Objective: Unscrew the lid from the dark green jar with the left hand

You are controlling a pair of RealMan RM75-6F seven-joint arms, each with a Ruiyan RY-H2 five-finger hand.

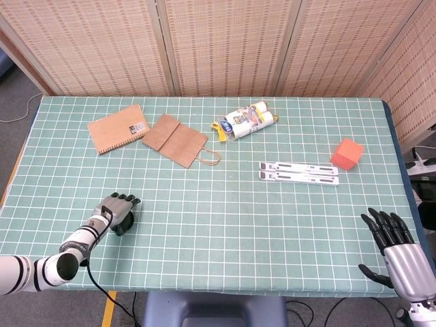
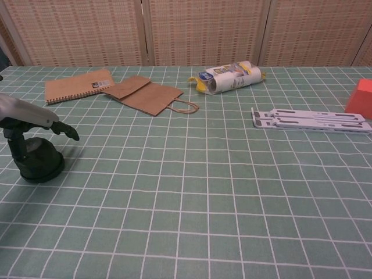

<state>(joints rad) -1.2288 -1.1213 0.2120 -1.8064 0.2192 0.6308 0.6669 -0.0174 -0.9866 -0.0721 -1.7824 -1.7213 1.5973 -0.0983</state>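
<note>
Now: left hand (image 1: 116,206) fingers draped over dark green jar (image 2: 38,163), lid on | right hand (image 1: 395,240) fingers spread, holding nothing

No legible text anywhere. A small dark label with pale marks on the corner of the brown notebook (image 2: 79,85), too small to read. Blue and white printing on the wrapped roll pack (image 2: 229,78), blurred beyond reading in both views. Nothing printed visible on the paper bag (image 2: 144,95), orange block (image 1: 347,154) or white stand (image 2: 311,121).
</note>
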